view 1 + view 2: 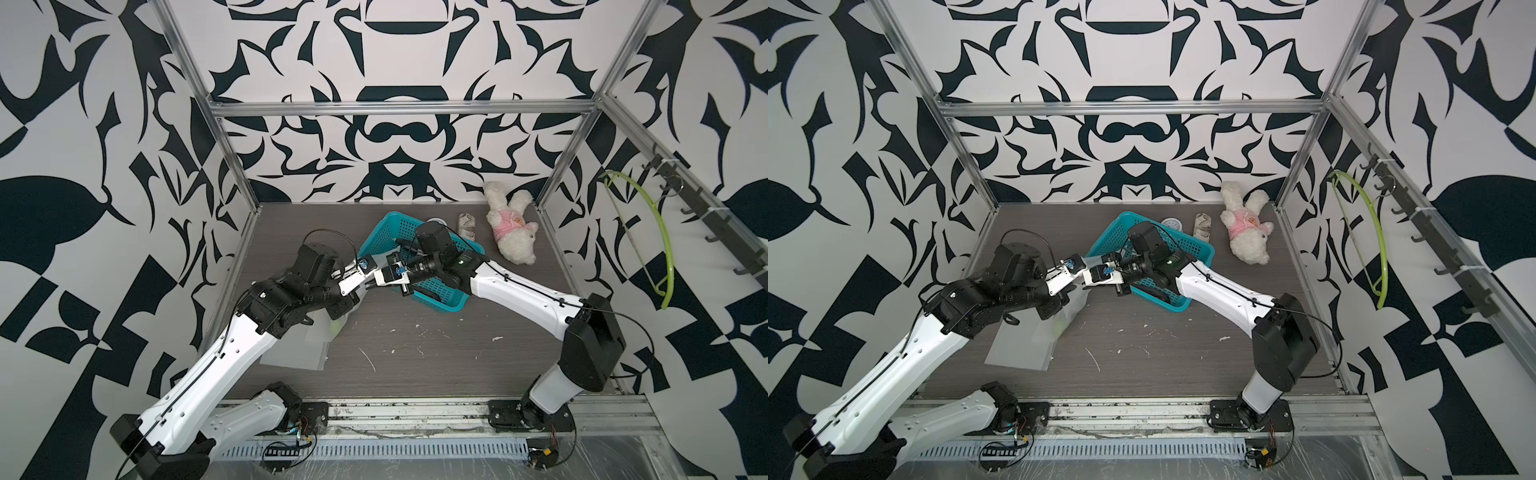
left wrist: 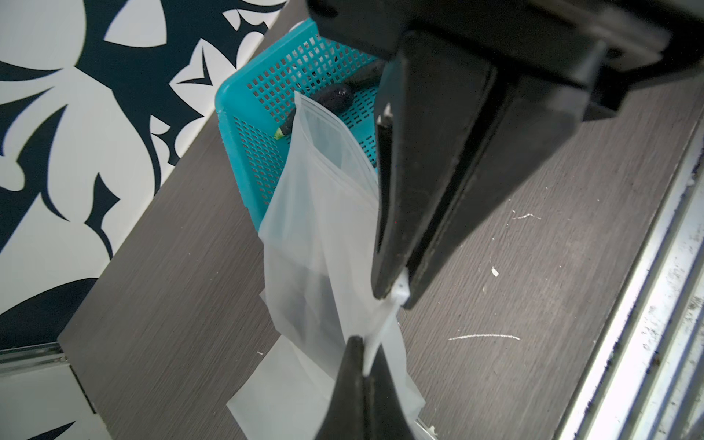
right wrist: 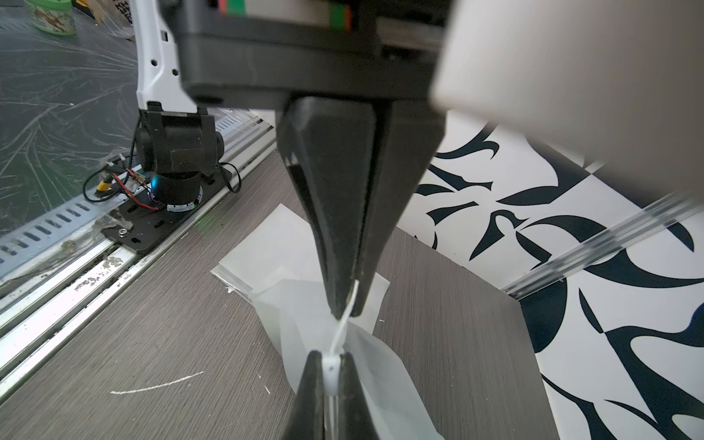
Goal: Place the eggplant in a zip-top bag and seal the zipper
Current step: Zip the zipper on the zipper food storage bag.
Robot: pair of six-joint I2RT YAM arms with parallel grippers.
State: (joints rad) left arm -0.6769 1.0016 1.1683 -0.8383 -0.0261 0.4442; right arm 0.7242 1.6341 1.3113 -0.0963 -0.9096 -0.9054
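Two pincers are clamped onto one translucent white zip-top plastic bag (image 2: 316, 236) here. The left pincer (image 2: 392, 301) and the right pincer (image 3: 344, 314) are both closed tight on the bag's top edge, with their tips nearly touching. The bag is hung between them, its lower end draped on the dark wood-grain surface (image 2: 533, 266) over a flat clear sheet (image 2: 263, 384), maybe a spare bag. The glossy dark purple eggplant (image 2: 337, 98) is parked in the teal perforated plastic basket (image 2: 244, 114), just behind the bag, so nothing has been bagged yet.

What could go sideways, tbh:
- Both film layers might be pinched together, so the mouth wouldn't get opened when the tips are pulled apart.
- The thin edge could be yanked out of such a small bite.
- Once one pincer is freed for the eggplant, the mouth would probably be flopped shut.
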